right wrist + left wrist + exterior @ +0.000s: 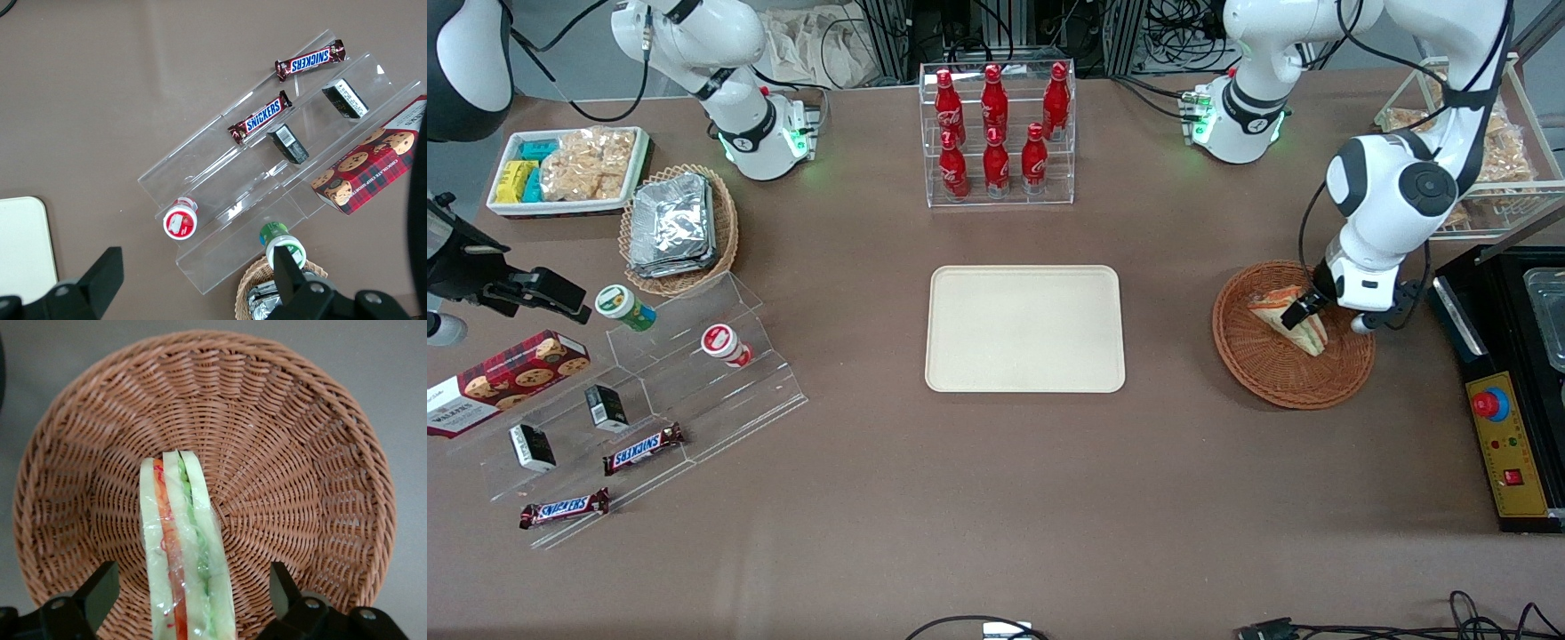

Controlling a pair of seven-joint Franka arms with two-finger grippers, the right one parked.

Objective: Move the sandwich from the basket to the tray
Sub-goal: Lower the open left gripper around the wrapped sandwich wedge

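Lying in our basket (1272,373) at the right of the front frame, the sandwich (183,553) has not moved to the tray (1024,328) yet — nothing is done. It is pale bread with orange, red and green stripes. Our gripper (190,600) hangs over it, fingers (100,590) spread wide on both sides — not pinching.

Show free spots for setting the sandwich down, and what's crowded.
The tray is bare all over. Bare table lies between it and the basket. The gripper is open astride the sandwich in the basket. Crowded: the acrylic snack stand toward the parked arm's end.
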